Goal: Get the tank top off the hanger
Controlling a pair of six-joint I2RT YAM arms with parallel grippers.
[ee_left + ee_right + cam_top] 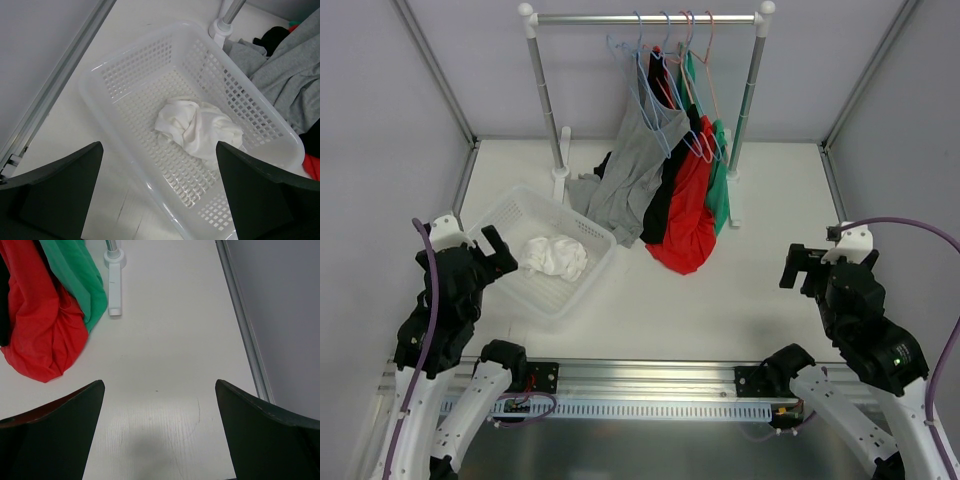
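White tank top [197, 130] — white lattice basket [132, 70]

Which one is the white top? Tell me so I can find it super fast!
Find the rack at the back, then look down in front of its left end for the white basket. The white top lies crumpled inside it. The hanging clothes are grey, black, red and green and on the rack; this one is white and alone in the basket.
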